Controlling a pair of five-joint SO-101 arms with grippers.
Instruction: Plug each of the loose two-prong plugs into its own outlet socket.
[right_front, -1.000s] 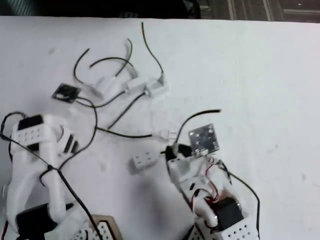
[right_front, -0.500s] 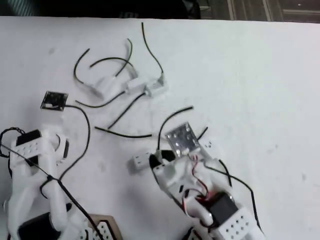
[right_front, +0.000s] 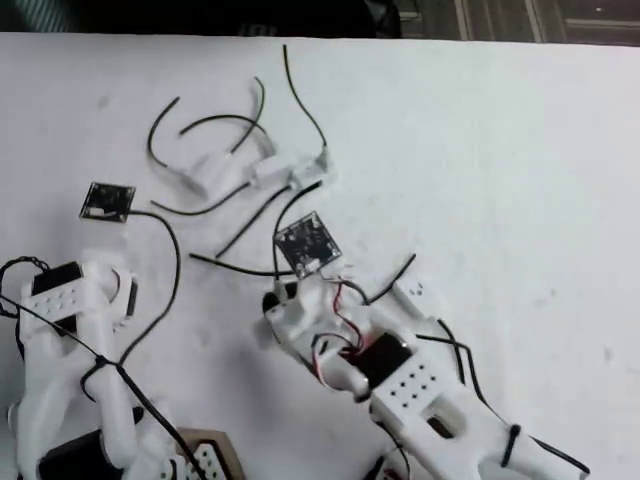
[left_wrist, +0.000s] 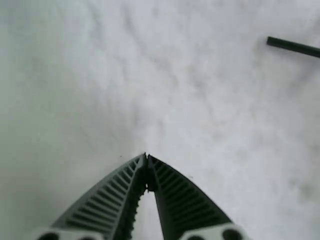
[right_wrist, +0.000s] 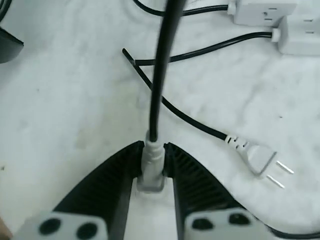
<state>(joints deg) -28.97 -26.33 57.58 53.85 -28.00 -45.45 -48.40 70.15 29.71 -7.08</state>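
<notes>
My right gripper (right_wrist: 151, 147) is shut on a white two-prong plug (right_wrist: 151, 172), whose black cord (right_wrist: 162, 75) runs up and away from it. In the high view the right gripper (right_front: 283, 300) hangs over the spot of the single white outlet block (right_front: 267, 330), which it mostly hides. A second loose plug (right_wrist: 257, 160) lies flat on the table beside it, prongs bare. My left gripper (left_wrist: 146, 159) is shut on nothing, low over bare table at the left (right_front: 125, 295).
A cluster of white outlet blocks (right_front: 255, 172) with black cords lies at the back centre; two of them (right_wrist: 260, 7) appear in the right wrist view. Loose black cords (right_front: 235, 265) cross the middle. A small white piece (right_front: 415, 290) lies right of the right arm.
The right arm has swung left with the plug and its cord, from right of the single outlet block to over it. The left arm drew back a little, then stayed.
</notes>
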